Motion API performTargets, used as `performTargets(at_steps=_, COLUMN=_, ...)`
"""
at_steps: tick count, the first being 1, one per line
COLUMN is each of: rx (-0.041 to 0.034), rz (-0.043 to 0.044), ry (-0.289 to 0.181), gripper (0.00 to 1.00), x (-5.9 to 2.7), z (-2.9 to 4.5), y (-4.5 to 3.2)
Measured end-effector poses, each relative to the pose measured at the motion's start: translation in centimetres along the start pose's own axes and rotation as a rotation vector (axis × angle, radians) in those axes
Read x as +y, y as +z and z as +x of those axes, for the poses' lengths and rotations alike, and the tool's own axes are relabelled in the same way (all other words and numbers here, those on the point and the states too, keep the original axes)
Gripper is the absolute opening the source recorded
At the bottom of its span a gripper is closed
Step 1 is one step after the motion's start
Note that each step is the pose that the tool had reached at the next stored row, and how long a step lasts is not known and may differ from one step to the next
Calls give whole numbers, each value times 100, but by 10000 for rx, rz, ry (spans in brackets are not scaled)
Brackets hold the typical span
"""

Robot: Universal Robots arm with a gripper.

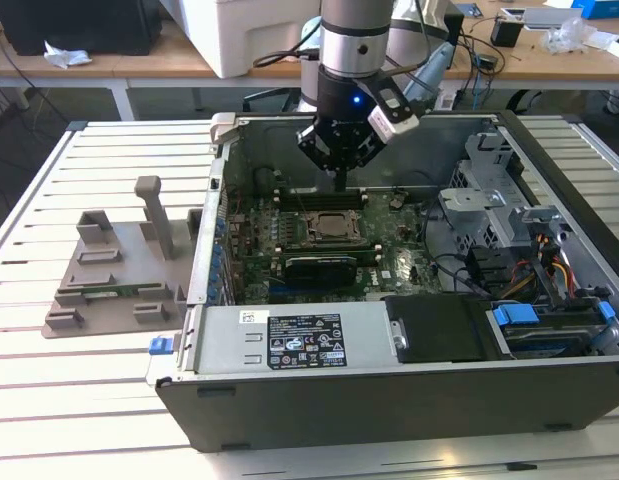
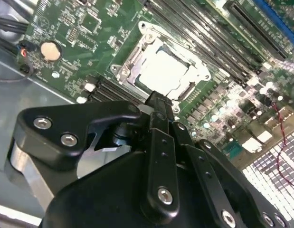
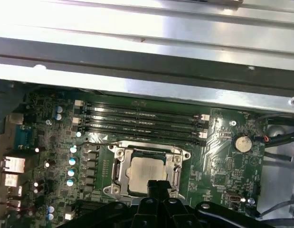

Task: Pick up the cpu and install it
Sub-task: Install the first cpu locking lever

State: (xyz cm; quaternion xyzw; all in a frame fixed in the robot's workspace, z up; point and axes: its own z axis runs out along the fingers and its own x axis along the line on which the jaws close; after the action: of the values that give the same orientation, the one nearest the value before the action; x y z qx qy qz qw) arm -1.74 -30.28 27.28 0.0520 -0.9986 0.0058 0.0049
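The cpu [image 1: 335,227] lies flat in the black socket frame [image 1: 307,237] on the green motherboard inside the open computer case. Its silver top shows in both wrist views [image 2: 162,72] [image 3: 145,172], ringed by the metal bracket [image 3: 119,167]. My gripper [image 1: 339,184] hangs just above the far edge of the socket, apart from the chip. Its black fingers are pressed together into one narrow tip [image 2: 158,101] [image 3: 156,184] with nothing between them.
A grey plastic holder block [image 1: 119,270] with upright posts stands on the slatted table at the exterior view's left. Memory slots [image 3: 142,121], a coin battery [image 3: 240,141], a black card [image 1: 324,266], a drive cage [image 1: 509,215] and the case walls [image 1: 339,345] surround the socket.
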Motion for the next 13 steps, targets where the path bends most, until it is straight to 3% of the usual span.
performTargets(at_steps=2, rx=-1, rz=1, ry=0, gripper=11, x=15, z=145, y=2)
performTargets(at_steps=5, rx=-1, rz=1, ry=0, gripper=11, x=29, z=275, y=3)
performTargets(at_steps=13, rx=-5, rz=2, ry=0, gripper=11, x=41, z=391, y=4)
